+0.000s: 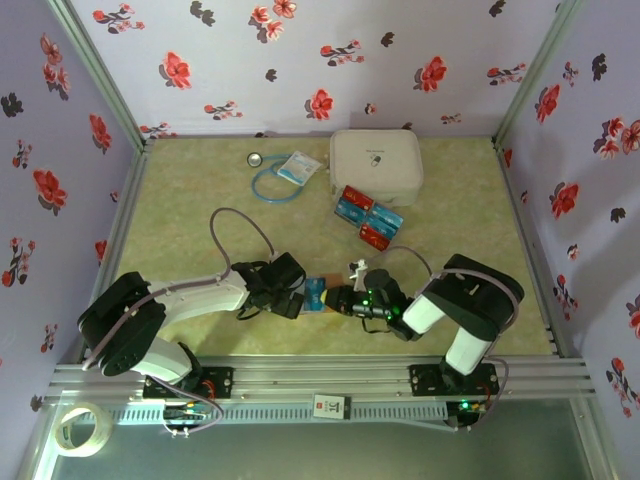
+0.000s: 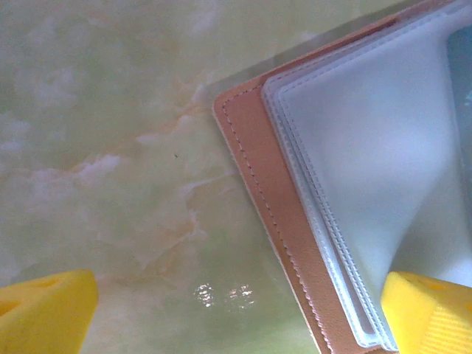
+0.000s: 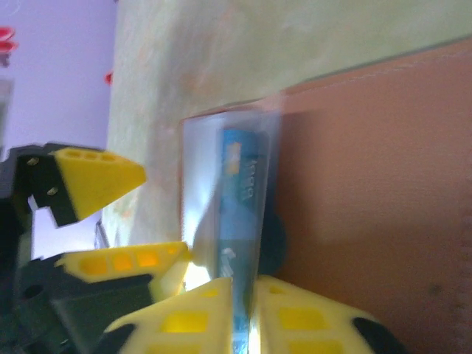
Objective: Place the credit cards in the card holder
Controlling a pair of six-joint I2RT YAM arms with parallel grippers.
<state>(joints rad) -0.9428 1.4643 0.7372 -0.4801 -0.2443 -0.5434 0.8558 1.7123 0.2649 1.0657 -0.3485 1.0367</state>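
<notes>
The card holder (image 3: 369, 184) lies open near the table's front edge, pinkish-brown with clear sleeves (image 2: 369, 147). A blue credit card (image 3: 242, 199) stands partly inside a sleeve, between the tips of my right gripper (image 3: 245, 310). Those jaws are parted a little, with a sliver of light beside the card. My left gripper (image 2: 236, 313) is wide open, straddling the holder's stitched corner (image 2: 258, 184), one fingertip over the sleeves. From above, both grippers (image 1: 292, 300) (image 1: 335, 299) meet at the holder (image 1: 318, 296). More red and blue credit cards (image 1: 366, 215) lie in a loose heap further back.
A white zip case (image 1: 376, 166) stands at the back, right behind the card heap. A blue cord (image 1: 268, 180) and a small packet (image 1: 299, 168) lie to its left. A tape roll (image 1: 82, 428) sits outside the frame at bottom left.
</notes>
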